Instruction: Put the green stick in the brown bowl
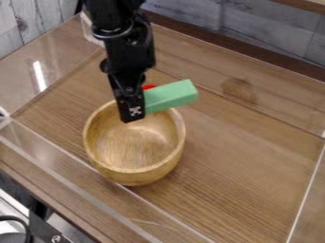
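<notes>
Jutting from the pinching gripper (131, 109), green stick (168, 96) above bowl's rim (94, 157)

This seems to be a robot work place, maybe a lab, but I cannot tell surely. Under the black hand (131, 102) stands a wooden table (241, 161) with pale lines on it, and beyond the hand, in the corner, there is a grey curtain-like surface (32, 19).
</notes>
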Tool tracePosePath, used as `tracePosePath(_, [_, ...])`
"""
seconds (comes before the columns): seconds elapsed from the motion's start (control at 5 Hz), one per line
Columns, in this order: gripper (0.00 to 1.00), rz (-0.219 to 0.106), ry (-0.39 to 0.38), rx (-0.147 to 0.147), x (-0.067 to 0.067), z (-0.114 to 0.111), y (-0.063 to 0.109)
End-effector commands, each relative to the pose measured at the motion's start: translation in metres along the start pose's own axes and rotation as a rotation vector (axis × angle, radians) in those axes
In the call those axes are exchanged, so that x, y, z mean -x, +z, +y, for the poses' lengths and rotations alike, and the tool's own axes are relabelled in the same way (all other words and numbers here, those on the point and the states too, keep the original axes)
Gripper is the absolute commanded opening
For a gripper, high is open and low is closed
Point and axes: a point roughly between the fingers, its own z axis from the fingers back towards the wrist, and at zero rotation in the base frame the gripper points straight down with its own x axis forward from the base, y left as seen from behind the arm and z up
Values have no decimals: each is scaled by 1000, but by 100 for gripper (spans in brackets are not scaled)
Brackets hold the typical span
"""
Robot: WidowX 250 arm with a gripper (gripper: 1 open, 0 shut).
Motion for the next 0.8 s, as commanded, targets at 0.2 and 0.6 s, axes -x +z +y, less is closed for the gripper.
tracePosePath(0.2, [0, -37, 126, -66, -9, 7, 30])
tracePosePath(0.6, [0, -31, 104, -59, 9, 7, 28])
